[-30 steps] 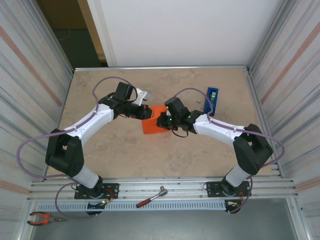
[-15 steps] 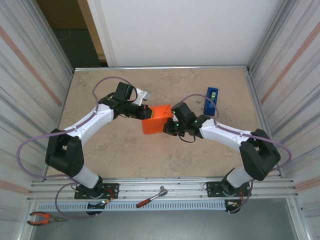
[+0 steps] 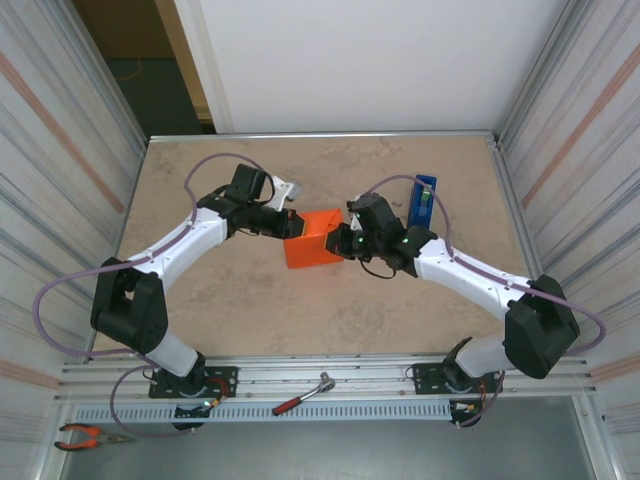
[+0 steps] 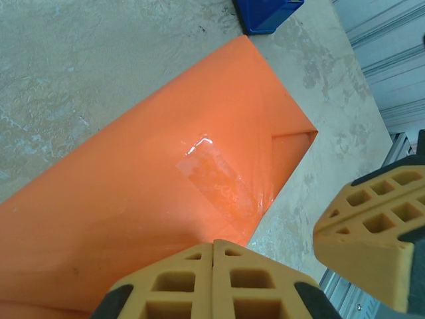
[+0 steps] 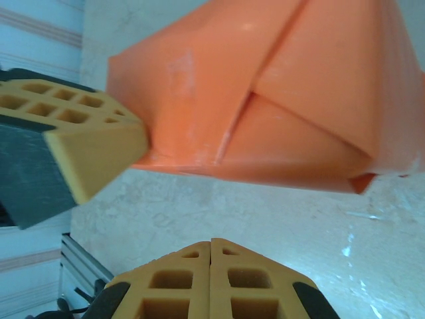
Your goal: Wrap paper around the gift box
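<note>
The orange paper (image 3: pixel 313 238) is folded round the gift box, which is hidden inside it, mid-table. A clear strip of tape (image 4: pixel 212 176) lies across the seam on top. In the right wrist view the paper (image 5: pixel 279 100) shows a folded triangular end flap. My left gripper (image 3: pixel 290 227) is shut, and in its own view its tips (image 4: pixel 213 244) rest on the parcel's top near an edge. My right gripper (image 3: pixel 346 241) is shut too. It (image 5: pixel 211 240) hovers just off the parcel's right end, with bare table between them and nothing held.
A blue tape dispenser (image 3: pixel 423 200) stands behind the right arm, and its corner (image 4: pixel 265 10) sits close to the parcel's far end. A red-handled wrench (image 3: pixel 303 396) and pliers (image 3: pixel 85 436) lie on the front rail. Ribbed walls flank both sides of the table.
The right gripper drew back off the parcel's right part to beside its end, and that arm's elbow swung outward to the right. The left arm and the parcel stayed put.
</note>
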